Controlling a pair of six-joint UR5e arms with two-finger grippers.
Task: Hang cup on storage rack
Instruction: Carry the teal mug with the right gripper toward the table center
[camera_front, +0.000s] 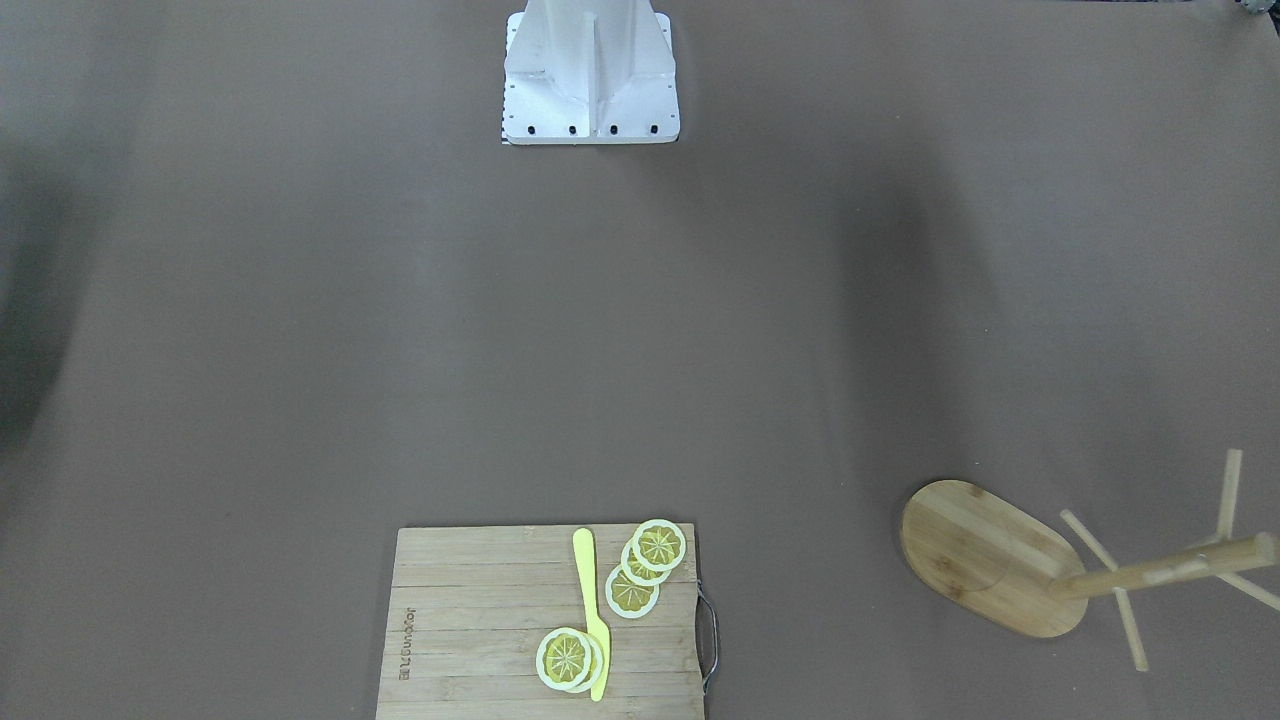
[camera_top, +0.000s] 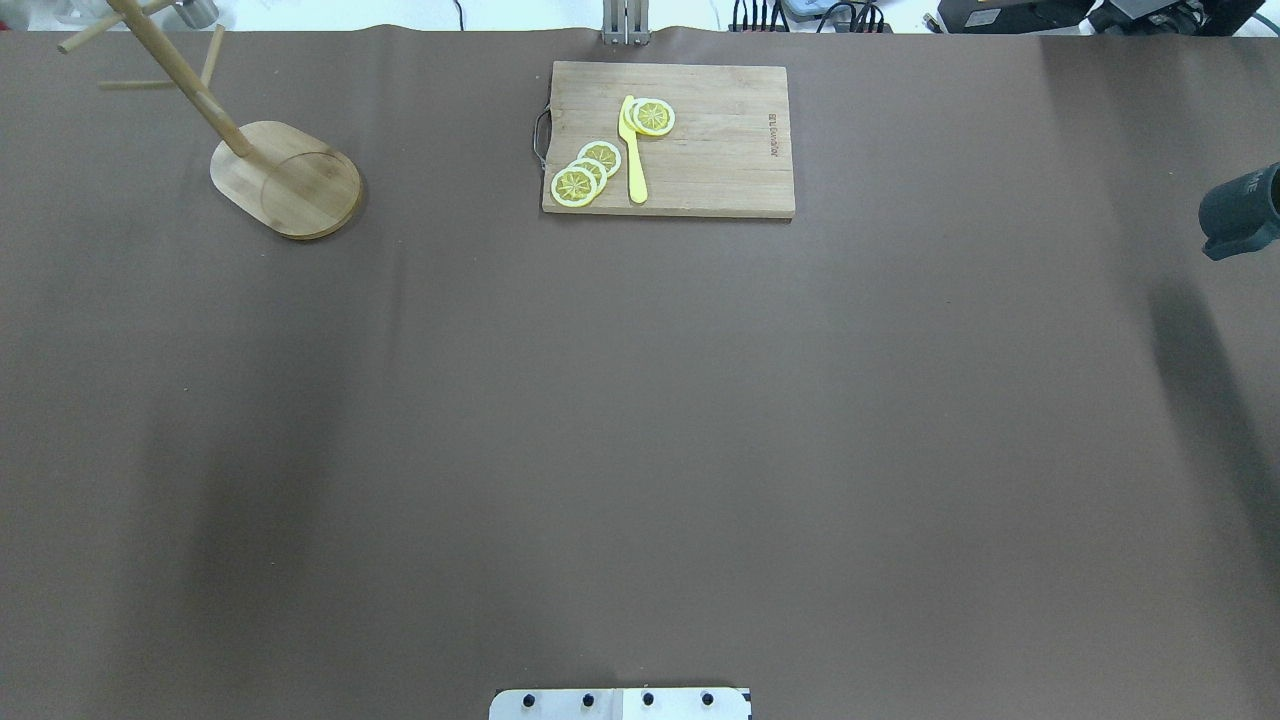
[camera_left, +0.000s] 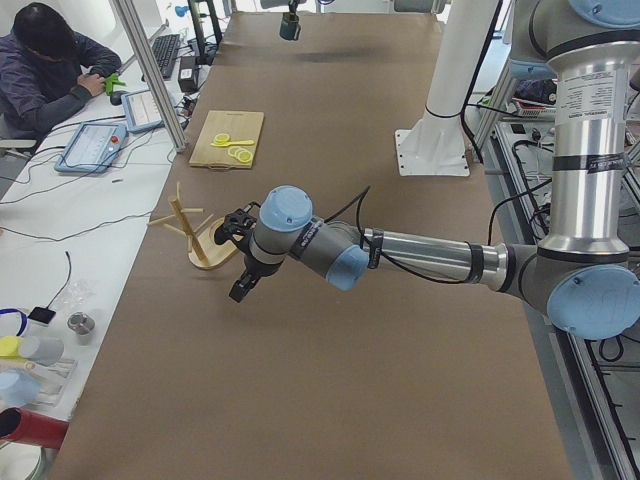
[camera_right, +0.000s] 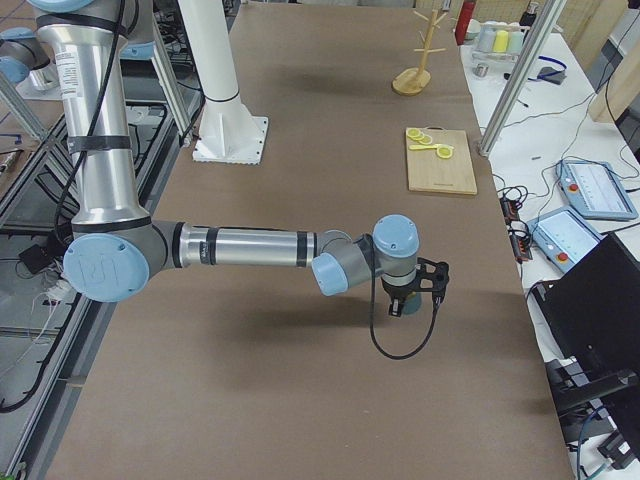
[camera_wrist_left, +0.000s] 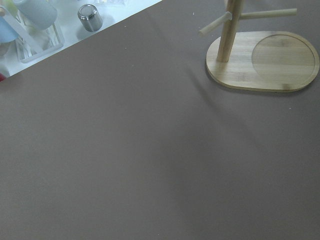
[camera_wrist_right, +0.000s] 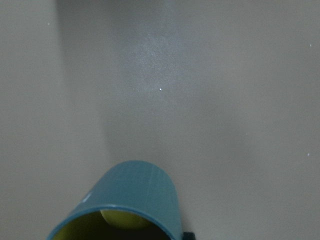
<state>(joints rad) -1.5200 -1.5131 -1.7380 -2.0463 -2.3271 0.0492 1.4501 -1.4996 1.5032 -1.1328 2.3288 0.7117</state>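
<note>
Seemingly mid-carry: cup (camera_top: 1238, 212) at far right end of the table (camera_top: 640, 450), looks lifted clear, under right gripper (camera_right: 405, 300). Well apart at far-left corner, storage rack (camera_top: 285, 180), nothing hung, left gripper (camera_left: 242, 285) hovering near. Cannot tell left jaws' state; right jaws closed on the cup. Next: long traverse, then thread handle onto a peg.

Table (camera_front: 300, 350): brown sheet filling the whole field.
Robot mount (camera_front: 590, 90): white bolted pedestal at the top edge.
Storage rack (camera_front: 985, 550): bamboo, oval base on the table, post and thin pegs.
Cutting board (camera_front: 470, 620): slatted bamboo, metal handle on its rack-facing side, well apart from the rack.
Lemon slices (camera_front: 645, 565): three overlapping near the handle edge, two stacked lower.
Knife (camera_front: 592, 620): yellow, on the board, touching the lower pair.
</note>
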